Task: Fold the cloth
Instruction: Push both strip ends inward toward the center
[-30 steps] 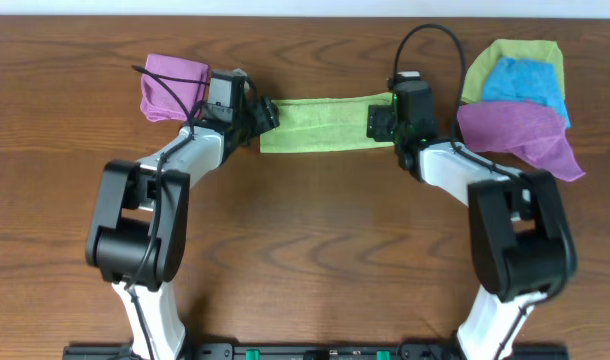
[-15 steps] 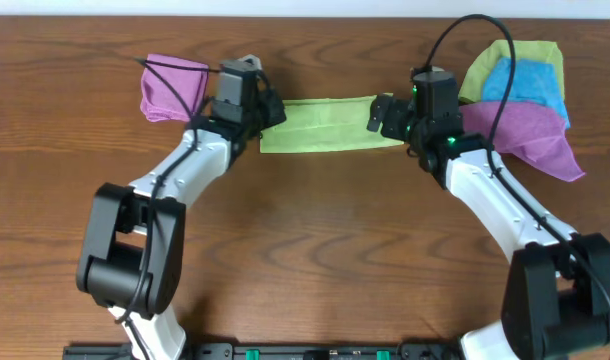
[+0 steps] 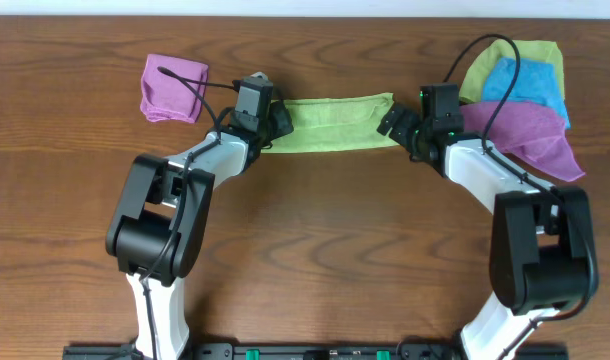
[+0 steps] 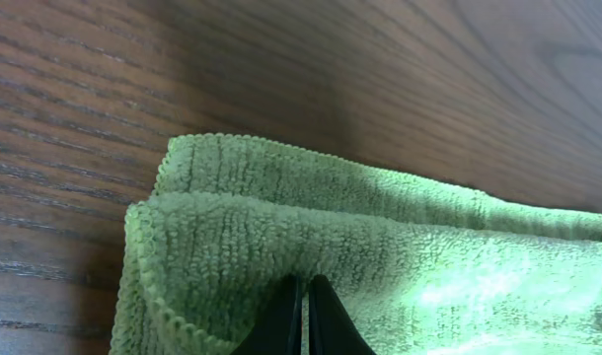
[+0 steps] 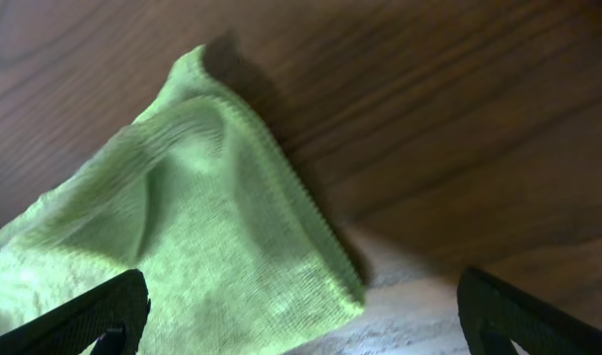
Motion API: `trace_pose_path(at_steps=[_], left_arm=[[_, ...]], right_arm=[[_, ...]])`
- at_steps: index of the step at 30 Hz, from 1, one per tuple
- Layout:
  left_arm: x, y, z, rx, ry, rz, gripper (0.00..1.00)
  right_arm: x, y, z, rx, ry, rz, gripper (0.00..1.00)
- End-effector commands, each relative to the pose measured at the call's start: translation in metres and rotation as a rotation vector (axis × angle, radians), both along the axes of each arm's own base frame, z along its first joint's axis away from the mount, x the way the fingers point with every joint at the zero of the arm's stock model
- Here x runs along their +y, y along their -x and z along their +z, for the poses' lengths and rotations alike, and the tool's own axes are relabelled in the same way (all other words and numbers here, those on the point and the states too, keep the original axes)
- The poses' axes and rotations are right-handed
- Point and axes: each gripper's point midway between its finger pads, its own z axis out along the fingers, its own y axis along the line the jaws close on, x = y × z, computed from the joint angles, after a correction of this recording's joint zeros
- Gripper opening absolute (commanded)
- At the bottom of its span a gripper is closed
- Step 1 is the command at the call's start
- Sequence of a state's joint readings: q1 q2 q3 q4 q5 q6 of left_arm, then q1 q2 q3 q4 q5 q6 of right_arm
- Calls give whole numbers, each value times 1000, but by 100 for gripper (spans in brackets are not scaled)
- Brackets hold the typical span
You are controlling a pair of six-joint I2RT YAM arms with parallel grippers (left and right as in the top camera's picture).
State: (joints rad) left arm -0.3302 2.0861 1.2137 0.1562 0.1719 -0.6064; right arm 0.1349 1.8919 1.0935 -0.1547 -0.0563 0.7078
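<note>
At cloth [image 3: 330,122] ends | left pincer [image 4: 303,316] pinching cloth | right pincer [image 5: 301,301] spread wide

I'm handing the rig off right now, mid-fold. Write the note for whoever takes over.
Left gripper: shut, apparently pinching the left end of the cloth.
Right gripper: open, fingers either side of the cloth's right corner, not gripping.
The cloth lies on the table between both grippers.
Done: folded lengthwise into a layered strip.
Left: probably fold the strip end to end and flatten it.
Leave alone: purple cloth at left, cloth pile at right.
</note>
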Motion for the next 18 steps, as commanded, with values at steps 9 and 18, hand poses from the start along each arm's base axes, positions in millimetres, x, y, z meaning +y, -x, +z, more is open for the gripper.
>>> trace_pose_path(at_steps=[9,18], left_arm=[[6,0,-16,35,-28,26,6],[7,1,-17,41,-29,26,6]], right_arm=[[13,-28,24,-134,-105,9,99],[9,-36,18,-160,-65,-18,93]])
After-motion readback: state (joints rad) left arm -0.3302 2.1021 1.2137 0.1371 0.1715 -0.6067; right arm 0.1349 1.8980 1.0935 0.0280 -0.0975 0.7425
